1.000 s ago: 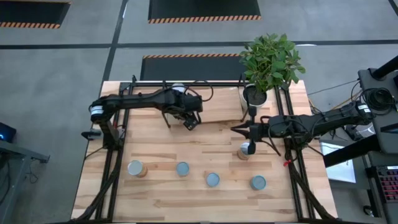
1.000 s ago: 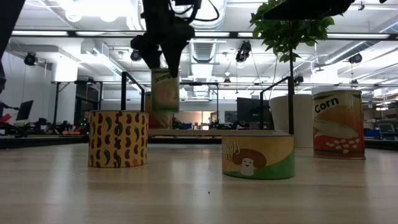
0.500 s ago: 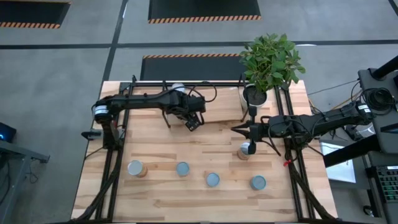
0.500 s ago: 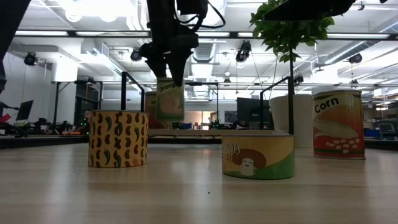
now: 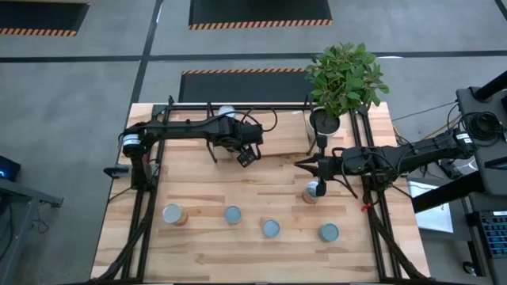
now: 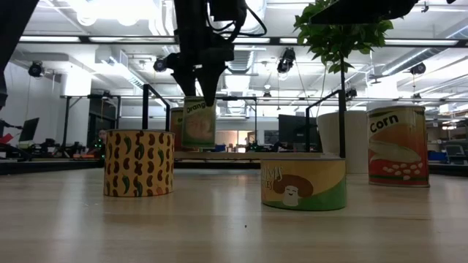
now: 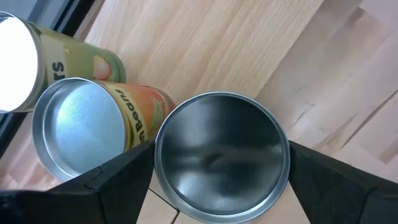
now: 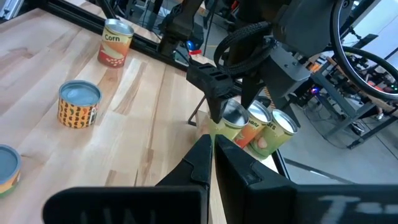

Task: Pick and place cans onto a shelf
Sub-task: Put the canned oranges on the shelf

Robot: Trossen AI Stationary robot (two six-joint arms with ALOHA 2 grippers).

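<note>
My left gripper is shut on a can with an orange and green label, held upright low over the shelf's light wooden board. In the left wrist view its silvery top shows beside two other cans standing on their bases on the board. My right gripper is shut and empty, hovering near the table's right side, just beyond a can standing on the table. Several more cans stand in a row near the front edge. My left gripper pinches the can's round side wall just under its top rim between its two fingers, one on each side. The fingers come from above, pointing down. The can hangs upright below them; I cannot tell whether its base touches the board.
A white plant pot with a leafy plant stands at the shelf's right end. A bean can, a mushroom can and a corn can stand on the table. Black frame bars run along both table sides.
My left gripper has gone down and a little toward the table's right edge with the can, which stays upright and now hangs lower, close to the shelf board beside the standing cans. My right arm has kept still.
</note>
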